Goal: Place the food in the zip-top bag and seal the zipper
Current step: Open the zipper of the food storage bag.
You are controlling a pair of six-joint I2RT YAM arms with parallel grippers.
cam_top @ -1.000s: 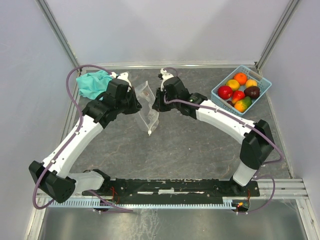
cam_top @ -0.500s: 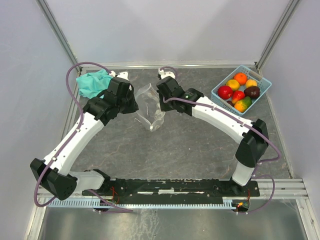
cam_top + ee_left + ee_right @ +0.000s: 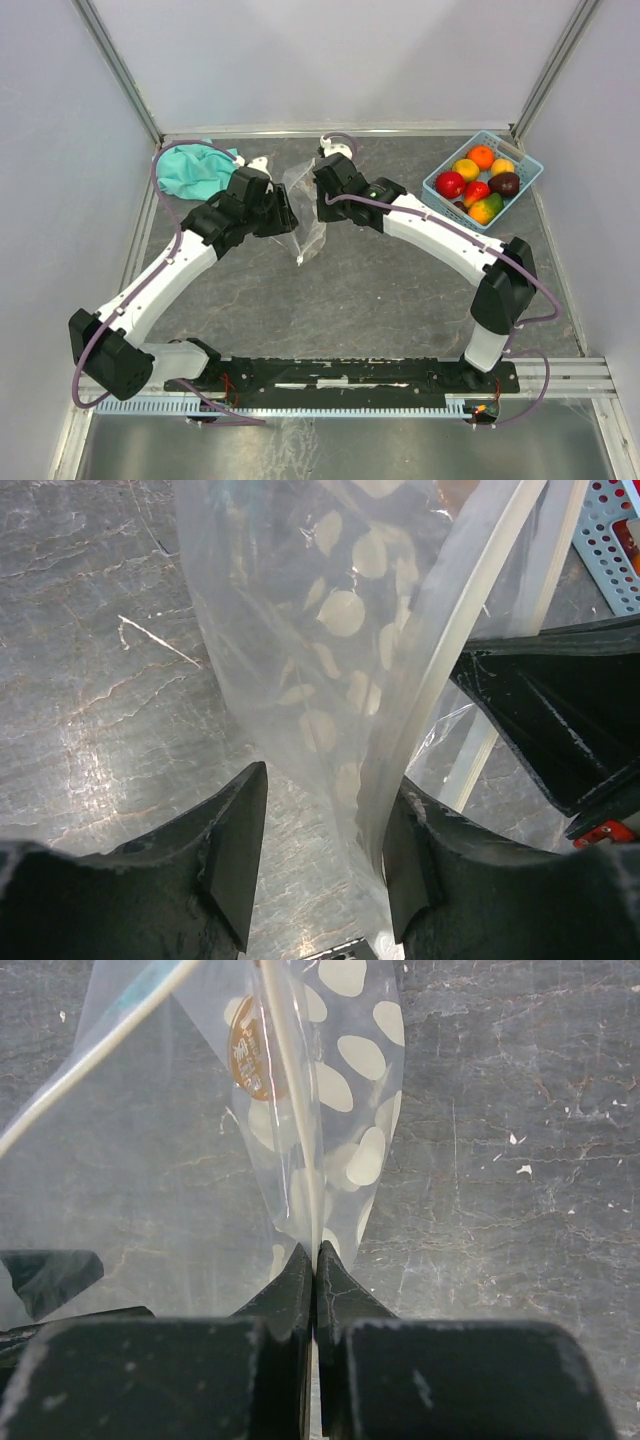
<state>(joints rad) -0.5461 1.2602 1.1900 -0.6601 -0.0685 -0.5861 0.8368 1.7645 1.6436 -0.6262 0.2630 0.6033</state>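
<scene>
Grey marbled counter (image 3: 380, 290), pale walls around. Zip-top bag (image 3: 306, 238) sits toward 12 o'clock of centre, between both arms. Right claw (image 3: 315, 1260) is clamped on its zip edge. Left claw (image 3: 325, 810) has its fingers apart with bag film between them. Food (image 3: 478, 183) is in the blue basket (image 3: 530, 165) at 2 o'clock.

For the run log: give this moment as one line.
left gripper open around bag | right gripper shut on bag | fruit in basket

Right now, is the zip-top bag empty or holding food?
Empty: the wrist views show no fruit through the clear zip-top bag, and the food sits in the basket.
</scene>
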